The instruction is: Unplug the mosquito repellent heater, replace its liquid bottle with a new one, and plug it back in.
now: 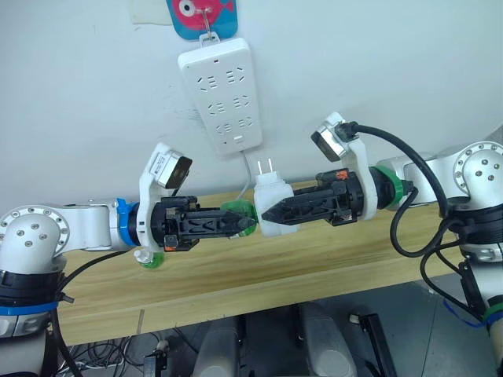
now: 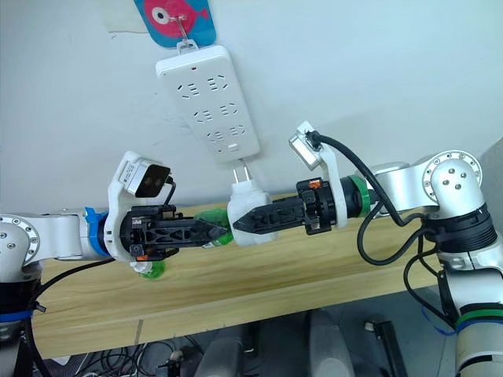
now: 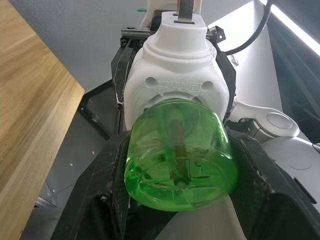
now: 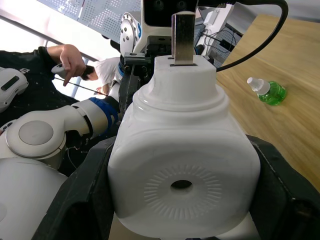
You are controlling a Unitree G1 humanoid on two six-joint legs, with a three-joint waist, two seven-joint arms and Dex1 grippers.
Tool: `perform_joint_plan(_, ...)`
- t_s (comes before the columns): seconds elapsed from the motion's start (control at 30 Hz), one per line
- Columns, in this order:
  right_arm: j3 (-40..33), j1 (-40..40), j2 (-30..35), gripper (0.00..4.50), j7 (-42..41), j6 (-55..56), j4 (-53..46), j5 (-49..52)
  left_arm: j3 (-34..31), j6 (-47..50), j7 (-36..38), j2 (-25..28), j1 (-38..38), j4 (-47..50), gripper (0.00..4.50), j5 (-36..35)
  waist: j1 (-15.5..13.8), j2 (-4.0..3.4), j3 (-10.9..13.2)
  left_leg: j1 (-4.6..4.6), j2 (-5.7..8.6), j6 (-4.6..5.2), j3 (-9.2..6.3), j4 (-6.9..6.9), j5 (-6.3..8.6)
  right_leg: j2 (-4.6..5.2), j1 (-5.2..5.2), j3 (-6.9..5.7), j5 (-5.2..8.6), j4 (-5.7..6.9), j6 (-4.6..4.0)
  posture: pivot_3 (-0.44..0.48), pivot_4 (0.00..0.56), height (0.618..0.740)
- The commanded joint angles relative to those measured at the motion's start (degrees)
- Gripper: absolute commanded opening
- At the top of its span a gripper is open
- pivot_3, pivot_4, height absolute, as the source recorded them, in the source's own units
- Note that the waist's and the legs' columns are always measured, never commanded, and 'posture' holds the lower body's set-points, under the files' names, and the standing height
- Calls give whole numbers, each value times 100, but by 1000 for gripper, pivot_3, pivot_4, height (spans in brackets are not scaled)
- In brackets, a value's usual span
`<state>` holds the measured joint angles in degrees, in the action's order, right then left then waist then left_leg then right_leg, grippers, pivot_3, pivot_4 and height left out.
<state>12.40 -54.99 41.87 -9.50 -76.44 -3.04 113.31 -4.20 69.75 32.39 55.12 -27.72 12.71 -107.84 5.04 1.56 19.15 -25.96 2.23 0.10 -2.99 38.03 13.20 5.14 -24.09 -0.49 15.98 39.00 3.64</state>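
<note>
**Bottle swap mid-air, heater unplugged**

Small rounded white plastic mosquito repellent heater (image 1: 277, 206) is off the wall and held above the long light wooden table (image 1: 314, 259), prongs pointing up, just below the long white multi-socket power strip (image 1: 221, 96) hanging under a blue fish-print hook (image 1: 201, 16). Right gripper (image 1: 271, 214) has its black fingers clamped on the heater body from the sides (vent hole faces its wrist camera), probably to brace it against twisting. Left gripper (image 1: 245, 225) has its jaws closed around the translucent green liquid bottle (image 3: 180, 160), which sits in the heater's base socket. The opposed grips look set for unscrewing or screwing; can't tell which. A second green bottle with white cap (image 4: 267, 91) lies on the table near the left arm, well apart from the heater, so the swap is likely unfinished. Replugging not yet done. Person's hand (image 4: 72, 56) in background.
</note>
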Motion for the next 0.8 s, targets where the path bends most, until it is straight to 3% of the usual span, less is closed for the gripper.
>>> perform_joint_plan(0.03, -162, 97, 238, 3008, 207, 46, 92, -31, -237, 113, 498, 150, -77, 207, 2277, -516, 1, 0, 0, 0, 0, 0, 0, 0, 0, 0, 0, 0, 0, 0, 0, -133, 364, 734)
perform_joint_plan(0.8, -241, 88, 380, 3008, 144, 118, 149, -31, -274, 159, 644, 332, -14, 182, 2277, -516, 0, 0, 1, 0, 0, 0, 0, -2, 0, 1, -1, 0, 0, -1, 0, -128, 361, 734)
